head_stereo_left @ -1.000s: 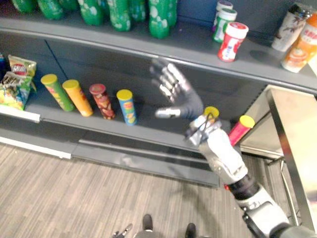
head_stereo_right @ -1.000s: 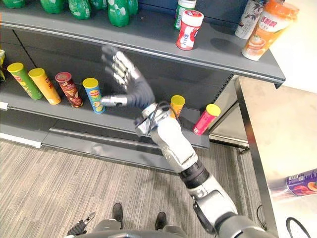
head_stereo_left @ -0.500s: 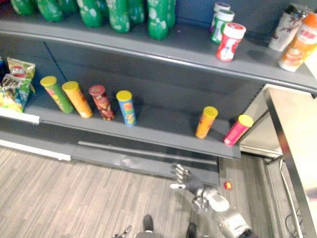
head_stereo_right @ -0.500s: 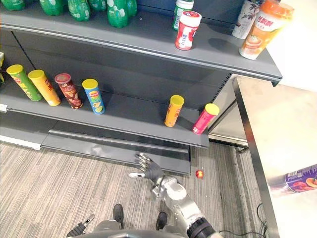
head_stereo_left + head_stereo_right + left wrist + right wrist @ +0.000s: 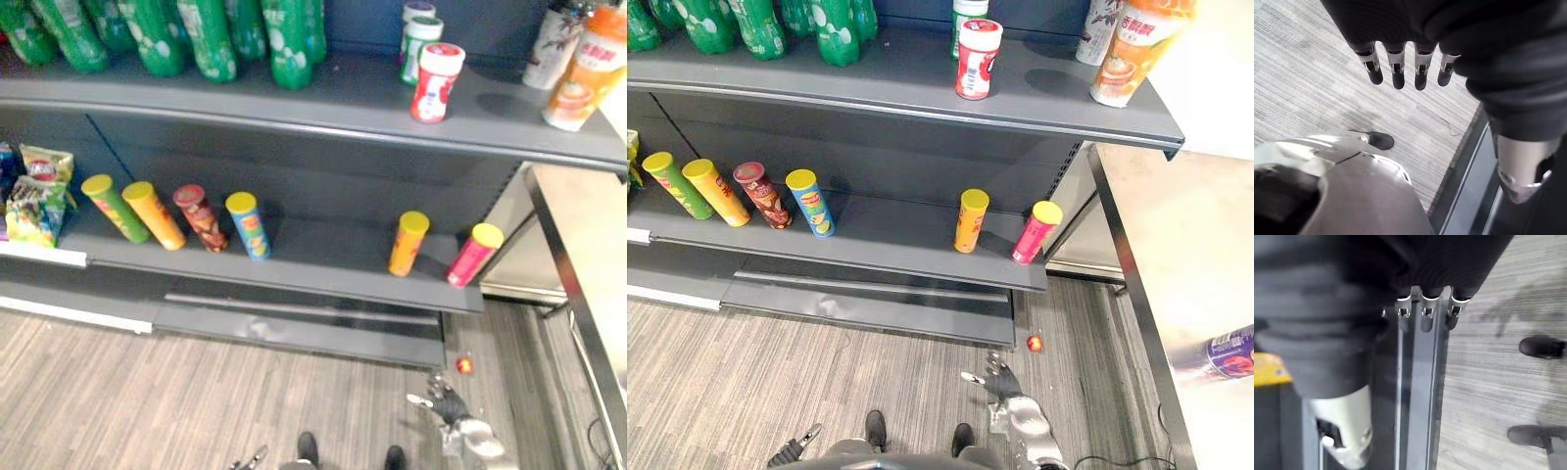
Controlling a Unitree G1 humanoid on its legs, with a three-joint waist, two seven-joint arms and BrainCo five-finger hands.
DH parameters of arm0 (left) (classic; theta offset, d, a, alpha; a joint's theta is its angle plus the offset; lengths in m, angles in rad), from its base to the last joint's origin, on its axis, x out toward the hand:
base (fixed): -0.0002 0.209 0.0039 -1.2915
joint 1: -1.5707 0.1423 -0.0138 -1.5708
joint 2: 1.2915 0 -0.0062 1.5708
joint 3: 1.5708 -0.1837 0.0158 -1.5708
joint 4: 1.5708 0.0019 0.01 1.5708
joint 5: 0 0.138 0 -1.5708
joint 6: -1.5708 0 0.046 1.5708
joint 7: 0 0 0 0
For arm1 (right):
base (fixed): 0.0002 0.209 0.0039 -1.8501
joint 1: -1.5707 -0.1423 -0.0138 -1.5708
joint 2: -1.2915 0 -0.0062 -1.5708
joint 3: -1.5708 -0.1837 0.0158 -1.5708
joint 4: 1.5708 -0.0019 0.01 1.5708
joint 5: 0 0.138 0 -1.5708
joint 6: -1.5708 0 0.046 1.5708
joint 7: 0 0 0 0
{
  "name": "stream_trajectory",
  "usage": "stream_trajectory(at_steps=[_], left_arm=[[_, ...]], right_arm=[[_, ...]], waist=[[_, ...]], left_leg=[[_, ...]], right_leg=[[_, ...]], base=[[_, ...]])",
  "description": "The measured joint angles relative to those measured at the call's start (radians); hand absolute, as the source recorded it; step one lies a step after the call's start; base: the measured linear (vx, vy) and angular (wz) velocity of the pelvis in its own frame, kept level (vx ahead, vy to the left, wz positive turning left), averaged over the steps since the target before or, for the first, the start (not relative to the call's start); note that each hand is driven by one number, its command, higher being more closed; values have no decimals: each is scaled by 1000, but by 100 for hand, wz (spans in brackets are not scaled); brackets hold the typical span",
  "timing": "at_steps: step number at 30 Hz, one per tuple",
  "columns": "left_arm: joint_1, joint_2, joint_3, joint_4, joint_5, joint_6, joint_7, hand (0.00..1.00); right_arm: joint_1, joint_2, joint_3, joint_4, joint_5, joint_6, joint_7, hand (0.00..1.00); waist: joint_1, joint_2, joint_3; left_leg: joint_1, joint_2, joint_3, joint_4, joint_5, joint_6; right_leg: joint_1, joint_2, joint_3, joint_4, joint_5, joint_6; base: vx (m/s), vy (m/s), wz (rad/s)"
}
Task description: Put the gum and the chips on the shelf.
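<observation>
A red-and-white gum canister (image 5: pixel 436 81) stands on the upper shelf (image 5: pixel 323 98), with a green-and-white one (image 5: pixel 419 39) behind it. Several chips tubes stand tilted on the lower shelf (image 5: pixel 313 264): green (image 5: pixel 114 208), orange (image 5: pixel 152 214), dark red (image 5: pixel 200 217), blue (image 5: pixel 248 224), then apart to the right orange (image 5: pixel 408 243) and pink (image 5: pixel 473 254). My right hand (image 5: pixel 449 403) hangs low over the floor, below the shelf's right end, open and holding nothing. In its wrist view my left hand (image 5: pixel 1398 68) hangs open over the floor, empty.
Green bottles (image 5: pixel 196 34) line the upper shelf's left, and cups (image 5: pixel 578 69) stand at its right end. Snack bags (image 5: pixel 34 191) sit at the far left. A small red ball (image 5: pixel 464 365) lies on the floor. A steel table (image 5: pixel 1146 245) with a purple bottle (image 5: pixel 1225 352) is on the right.
My right arm has dropped from in front of the shelf, hand open, down to near the floor. The camera has shifted a little; the shelf's items have not moved.
</observation>
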Motion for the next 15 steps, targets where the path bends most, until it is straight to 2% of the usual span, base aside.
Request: stream_trajectory(at_steps=[5,10,12,13,14,15], left_arm=[[0,2,-16,2,-2,-5,-2,0],[3,13,-23,8,-9,-6,-6,0],[-6,20,-24,7,-22,-6,-10,0],[-19,21,-23,3,-25,-6,-18,0],[-22,21,-23,3,-26,-6,-20,0],[-24,21,-22,5,-49,-6,-27,0]], right_arm=[[8,1,-124,160,-1,-1,-13,0],[19,1,-227,240,-2,0,-42,0],[18,1,-272,255,-2,-1,-46,0],[21,1,-307,255,0,0,-46,0],[21,2,-325,255,1,-1,-46,0],[29,12,-373,249,42,-4,-46,0]], waist=[[-1,4,0],[-21,3,2],[-27,-2,29],[-27,-2,48],[-27,0,52],[-34,6,62]], left_leg=[[4,-5,0,0,-5,0],[8,-17,7,8,-17,12],[-13,-18,11,95,-63,21],[-46,-9,29,203,-127,29],[-62,-2,41,246,-152,32],[-99,22,99,360,-227,47]], right_leg=[[5,-5,-3,0,-5,3],[3,-20,2,14,-15,18],[2,-35,7,49,-22,23],[-19,-45,27,104,-47,31],[-34,-47,40,126,-56,36],[-76,-46,102,163,-65,52]], base=[[35,12,2],[42,34,0],[33,69,-7],[-2,77,-29],[-45,138,-86],[-33,178,-126]])
